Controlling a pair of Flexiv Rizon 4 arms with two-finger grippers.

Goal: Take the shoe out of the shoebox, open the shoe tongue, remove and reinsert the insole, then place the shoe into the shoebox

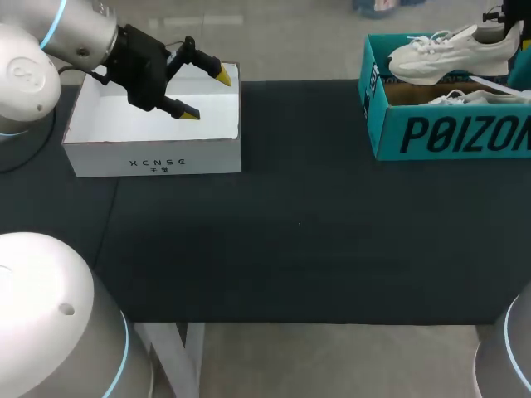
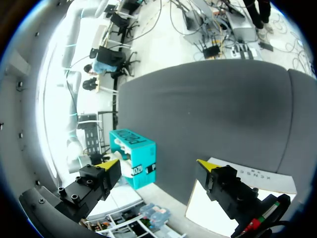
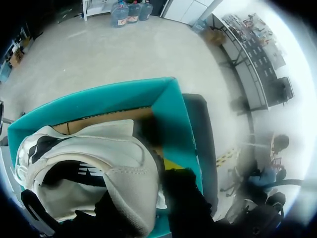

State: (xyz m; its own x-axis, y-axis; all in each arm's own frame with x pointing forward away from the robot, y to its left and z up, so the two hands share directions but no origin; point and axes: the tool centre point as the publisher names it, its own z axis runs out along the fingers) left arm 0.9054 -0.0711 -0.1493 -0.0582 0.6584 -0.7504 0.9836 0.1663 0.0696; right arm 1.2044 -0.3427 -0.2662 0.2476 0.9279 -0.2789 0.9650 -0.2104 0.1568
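A white sneaker [image 1: 452, 54] hangs just above the open teal shoebox [image 1: 431, 133] at the table's far right. My right gripper [image 1: 504, 25] is shut on its heel end. In the right wrist view the sneaker [image 3: 94, 168] fills the space ahead of the right gripper [image 3: 148, 173]; one yellow-tipped finger [image 3: 171, 163] presses the outside of the heel, and the shoebox [image 3: 124, 99] lies beneath. A second white shoe [image 1: 477, 97] lies inside the box. My left gripper [image 1: 207, 95] hovers open and empty over the white box [image 1: 153, 153] at the far left.
The dark table cloth [image 1: 299, 240] stretches between the two boxes. In the left wrist view the left gripper [image 2: 157, 163] spreads wide over the white box [image 2: 252, 173], with the teal shoebox [image 2: 136, 158] across the table.
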